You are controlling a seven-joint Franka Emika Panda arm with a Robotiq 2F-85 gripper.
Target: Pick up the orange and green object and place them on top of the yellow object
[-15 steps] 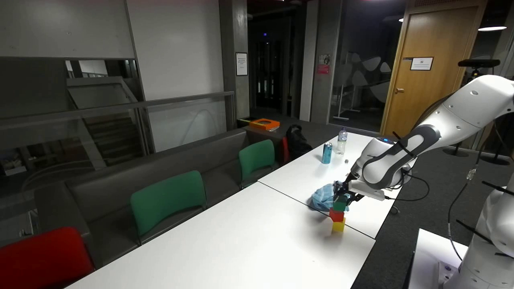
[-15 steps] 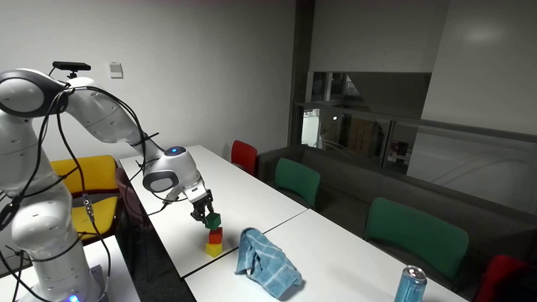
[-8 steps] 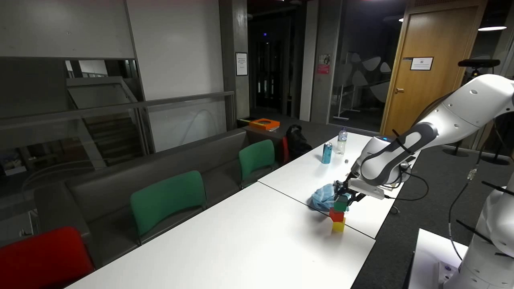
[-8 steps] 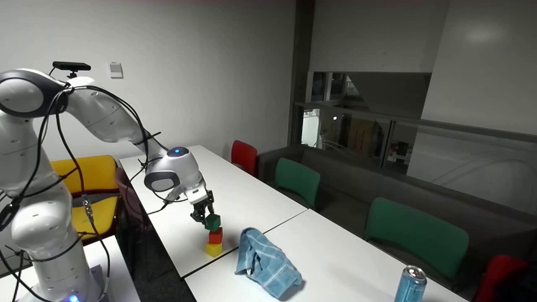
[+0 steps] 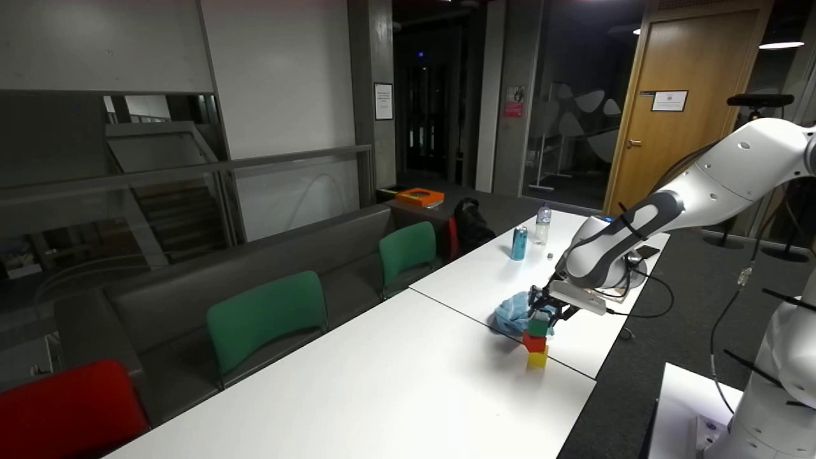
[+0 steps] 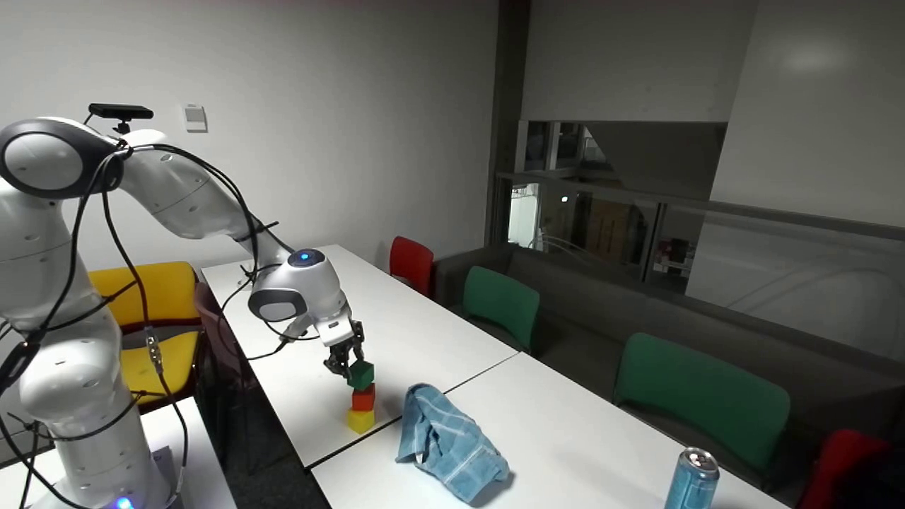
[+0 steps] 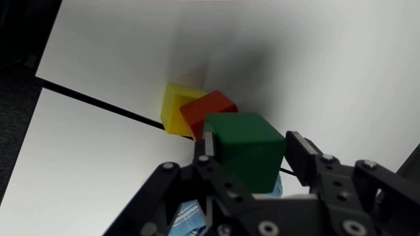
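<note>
Within the end effector (image 7: 251, 144) — gripped — sits the green block (image 7: 247, 154).

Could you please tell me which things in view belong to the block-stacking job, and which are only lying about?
Belong to the job:
gripper, holding the green block
orange-red block, resting on the yellow block

Just lying about:
light-blue striped cloth, crumpled
blue drinks can, upright
plastic bottle, upright

I take this for an office meeting area. An exterior view gives me a white surface (image 5: 382, 370) at bottom centre, a green chair (image 5: 271, 319) and dark sofa (image 5: 166, 306) at left, a wooden door (image 5: 685, 134) with a notice (image 5: 669, 101) upper right.
</note>
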